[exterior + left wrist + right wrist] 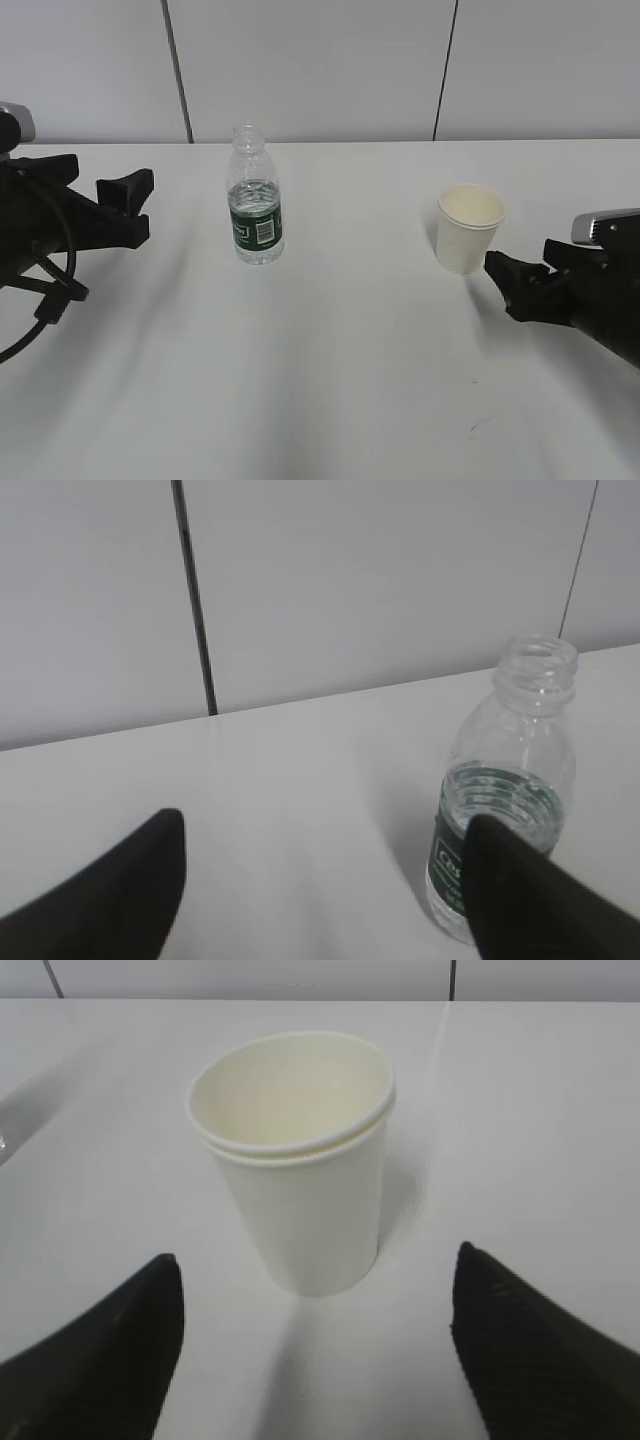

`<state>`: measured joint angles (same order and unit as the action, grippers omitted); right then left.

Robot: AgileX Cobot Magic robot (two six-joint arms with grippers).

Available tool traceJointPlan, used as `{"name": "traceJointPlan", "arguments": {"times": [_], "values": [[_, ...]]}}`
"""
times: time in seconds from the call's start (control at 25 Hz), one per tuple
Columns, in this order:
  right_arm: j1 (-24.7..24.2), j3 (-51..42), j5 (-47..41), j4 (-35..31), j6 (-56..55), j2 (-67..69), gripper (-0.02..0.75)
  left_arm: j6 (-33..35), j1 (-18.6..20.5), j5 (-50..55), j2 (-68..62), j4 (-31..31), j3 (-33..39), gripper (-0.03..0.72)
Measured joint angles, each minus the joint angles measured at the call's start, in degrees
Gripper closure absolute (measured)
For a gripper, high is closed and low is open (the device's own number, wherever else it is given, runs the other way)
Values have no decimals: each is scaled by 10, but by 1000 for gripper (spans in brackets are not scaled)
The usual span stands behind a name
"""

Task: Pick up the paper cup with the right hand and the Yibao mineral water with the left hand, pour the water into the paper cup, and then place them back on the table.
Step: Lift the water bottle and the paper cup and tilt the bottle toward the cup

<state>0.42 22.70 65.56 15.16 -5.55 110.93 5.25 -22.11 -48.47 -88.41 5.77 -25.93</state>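
Jaws on both our arms are spread wide and empty: the left gripper (128, 208) sits left of the Yibao mineral water (255, 196), the right gripper (512, 283) just right of the paper cup (470, 228). Both stand upright on the desk (330, 380), the cup well right of the bottle, so we judge nothing is picked up yet and every step remains.

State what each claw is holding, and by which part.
Nothing is held. Left claw is open beside the clear plastic bottle; right claw open before the cream paper cup.

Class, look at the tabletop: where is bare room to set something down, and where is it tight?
Bare: the white table in front, and between the clear green-labelled bottle and cream paper cup. Tight: beside the cup, where the right tool sits.
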Motion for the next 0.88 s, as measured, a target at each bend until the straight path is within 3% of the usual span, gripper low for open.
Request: {"name": "traceJointPlan", "arguments": {"times": [0.88], "values": [[0, 125, 1, 30, 0, 114, 81, 0, 0, 0, 0, 0, 0, 167]]}}
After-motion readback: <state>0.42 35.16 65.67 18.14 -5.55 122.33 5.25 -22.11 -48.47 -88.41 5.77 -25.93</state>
